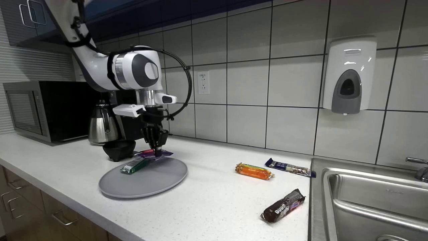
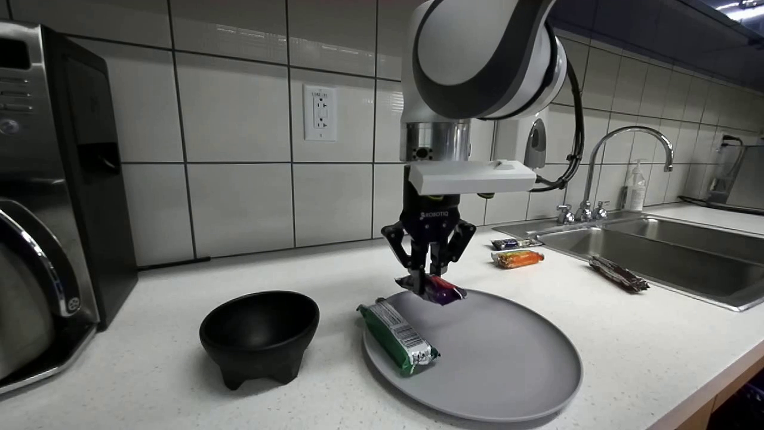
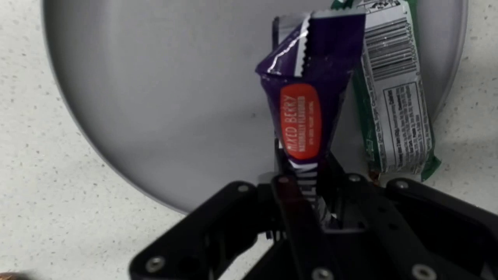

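The gripper (image 2: 428,276) points straight down and pinches a purple mixed-berry bar (image 3: 301,120) between its fingertips, over the far part of a grey plate (image 2: 501,352). The gripped part is close to the plate's far rim; the free end, with its red label, points toward the near side. In an exterior view a gap shows between this bar and a green bar (image 2: 397,334) lying along the plate's left side, its far end reaching over the rim. The plate's broad surface opens rightward and nearward from there.

A narrow strip of counter (image 1: 204,201) separates the plate from a black footed bowl (image 2: 259,340) on the left. Farther left stands the steel carafe (image 1: 103,125) with the coffee maker (image 2: 98,227). On the far side, more counter runs between plate and tiled wall (image 2: 239,107); on the near side, a strip separates the rim from the counter's front edge.

Rightward, a wide span leads to an orange bar (image 1: 254,171). Beyond it, a blue bar (image 1: 290,168) reaches the sink's (image 1: 317,201) steel border. A brown bar (image 1: 283,206) lies nearer, just left of that border.
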Robot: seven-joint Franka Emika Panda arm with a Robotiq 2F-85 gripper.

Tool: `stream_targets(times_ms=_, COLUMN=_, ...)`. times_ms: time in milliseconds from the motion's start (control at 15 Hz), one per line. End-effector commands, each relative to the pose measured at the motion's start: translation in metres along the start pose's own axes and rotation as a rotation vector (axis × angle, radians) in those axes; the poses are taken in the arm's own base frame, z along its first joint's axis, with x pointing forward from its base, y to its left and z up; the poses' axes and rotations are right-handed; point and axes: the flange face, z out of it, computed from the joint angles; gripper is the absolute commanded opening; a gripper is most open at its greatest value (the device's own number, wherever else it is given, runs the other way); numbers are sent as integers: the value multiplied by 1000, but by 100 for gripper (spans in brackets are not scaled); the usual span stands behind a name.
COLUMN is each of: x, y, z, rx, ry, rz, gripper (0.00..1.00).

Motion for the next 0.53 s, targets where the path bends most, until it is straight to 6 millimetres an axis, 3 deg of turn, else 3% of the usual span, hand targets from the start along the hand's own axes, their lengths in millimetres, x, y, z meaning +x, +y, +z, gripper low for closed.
stream_targets(times_ms=0, x=-14, y=-4, z=-3, rx=-17, ry=2, rz=-53, gripper=5)
stream_targets(times_ms=467, x=-21, y=-15, z=7, rx=-19, ry=-1, rz=-94, gripper=5)
